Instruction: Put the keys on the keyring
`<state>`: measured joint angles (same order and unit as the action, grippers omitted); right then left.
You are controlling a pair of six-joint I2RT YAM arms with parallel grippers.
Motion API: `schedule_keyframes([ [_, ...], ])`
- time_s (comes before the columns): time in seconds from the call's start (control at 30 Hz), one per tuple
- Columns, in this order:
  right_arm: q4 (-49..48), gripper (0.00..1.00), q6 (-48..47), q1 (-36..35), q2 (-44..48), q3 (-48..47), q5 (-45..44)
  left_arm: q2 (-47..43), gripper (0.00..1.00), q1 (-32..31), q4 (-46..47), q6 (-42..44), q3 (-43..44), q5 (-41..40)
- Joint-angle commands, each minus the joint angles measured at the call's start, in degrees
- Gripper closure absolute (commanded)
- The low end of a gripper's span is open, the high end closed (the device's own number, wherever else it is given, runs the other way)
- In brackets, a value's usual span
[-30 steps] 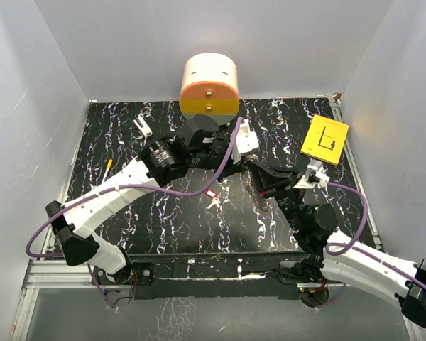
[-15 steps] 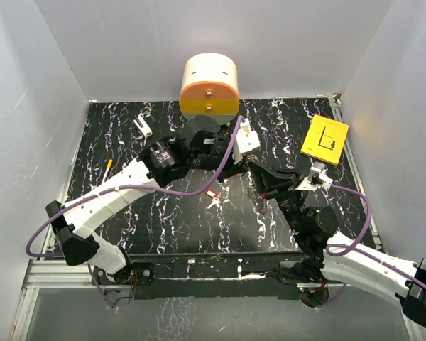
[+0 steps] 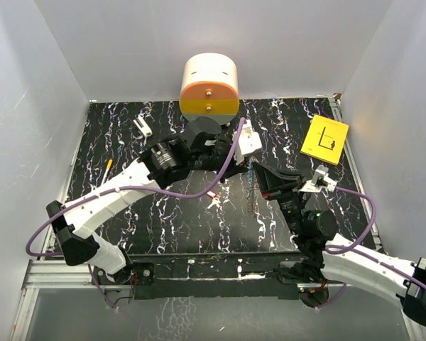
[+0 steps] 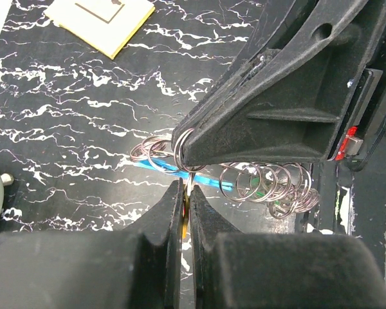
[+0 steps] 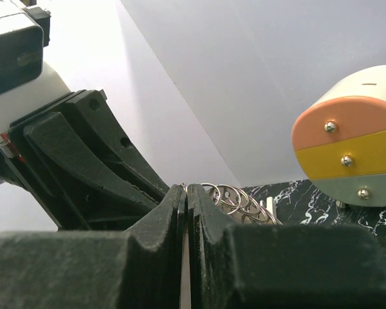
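**Both pincers clenching on the ring chain, red key waiting on the table**

The left gripper [image 4: 185,190] and the right gripper [image 4: 187,152] are meeting tip to tip above the table [image 3: 128,128], each clamping tight on a loop of the keyring chain [image 4: 264,183]. The rest of the chain is hanging below them. The blue key [image 4: 213,183] is lying among the rings, and a green fleck further along is possibly the green key, though it is too hidden to be sure. The red key [image 3: 211,193] is resting on the table, apart from both grippers.

To do this step well, I judge that one pincer should be holding its ring steady while the other is prising the coil apart, keeping the pull gentle so the thin wire is not slipping out of the pads. The red key is looking like the next one to fetch.

Compared with a second ago, the right gripper is sitting slightly further to the right, and the chain is now dangling straight down instead of bunching by the fingers
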<state>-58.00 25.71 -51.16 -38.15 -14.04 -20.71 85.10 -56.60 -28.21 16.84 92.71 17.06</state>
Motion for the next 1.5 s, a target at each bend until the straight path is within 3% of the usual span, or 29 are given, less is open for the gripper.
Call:
schedule_keyframes([
  [0.0, -11.8, 0.92, 1.2, 0.0, -1.6, -0.1, -5.3, -2.5, 1.0, -0.3, 0.2, -0.9, 0.9, 2.1],
  [0.67, -17.0, 0.92, -4.7, -6.4, -9.1, -5.1, -16.0, 1.3, 1.0, -3.6, -0.8, 1.2, 2.7, -8.2],
  [1.07, -24.5, 0.92, -10.1, -10.6, -16.3, -9.4, -23.8, 1.8, 1.0, -4.9, -0.6, -0.5, 4.7, -7.7],
  [1.47, -26.0, 0.92, -10.3, -11.3, -19.1, -11.4, -28.5, 1.9, 1.0, -6.0, -0.4, -0.8, 2.9, -8.6],
])
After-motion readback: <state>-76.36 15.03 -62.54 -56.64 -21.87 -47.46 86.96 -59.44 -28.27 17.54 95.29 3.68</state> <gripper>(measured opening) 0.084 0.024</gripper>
